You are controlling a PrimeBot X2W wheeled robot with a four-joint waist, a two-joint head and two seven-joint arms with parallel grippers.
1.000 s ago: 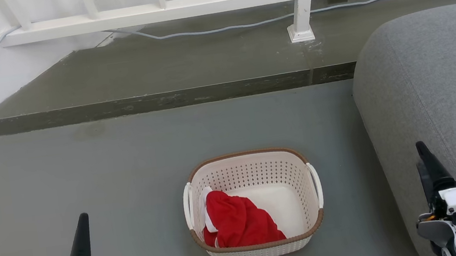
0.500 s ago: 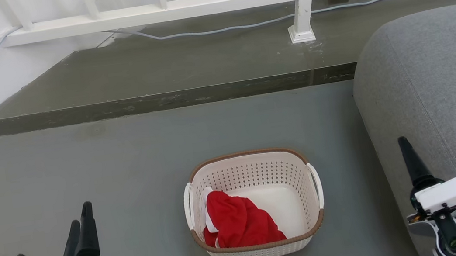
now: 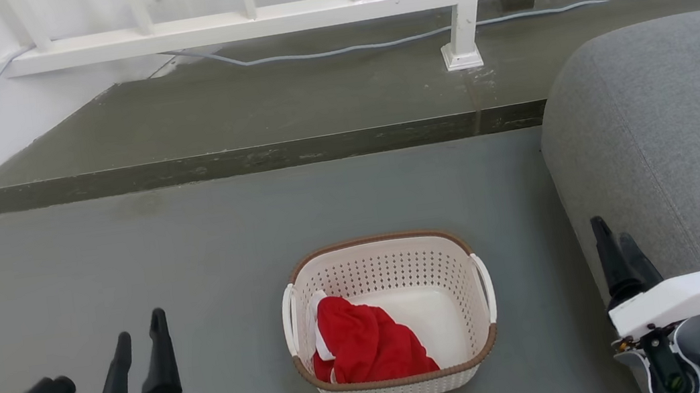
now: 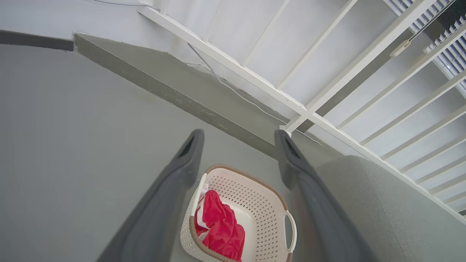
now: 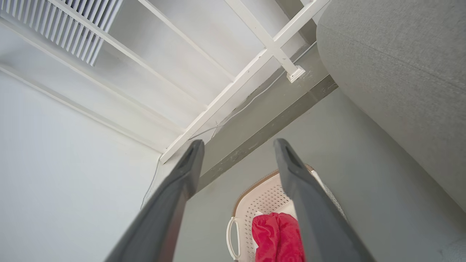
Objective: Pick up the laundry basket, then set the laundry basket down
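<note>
The laundry basket [image 3: 393, 270] is set on the grey floor [image 3: 129, 266] near the grey sofa [image 3: 666, 134], its bottom partly hidden under a red garment [image 3: 370, 346]. The left gripper [image 3: 139, 327] and right gripper [image 3: 610, 231] are held apart from it, each with 2 fingers spread and nothing between. In both wrist views the basket is cut off by the bottom edge, and in the right one it is partly hidden by a finger [image 5: 309, 203].

The cream laundry basket [image 3: 391, 316] sits upright on the floor.
</note>
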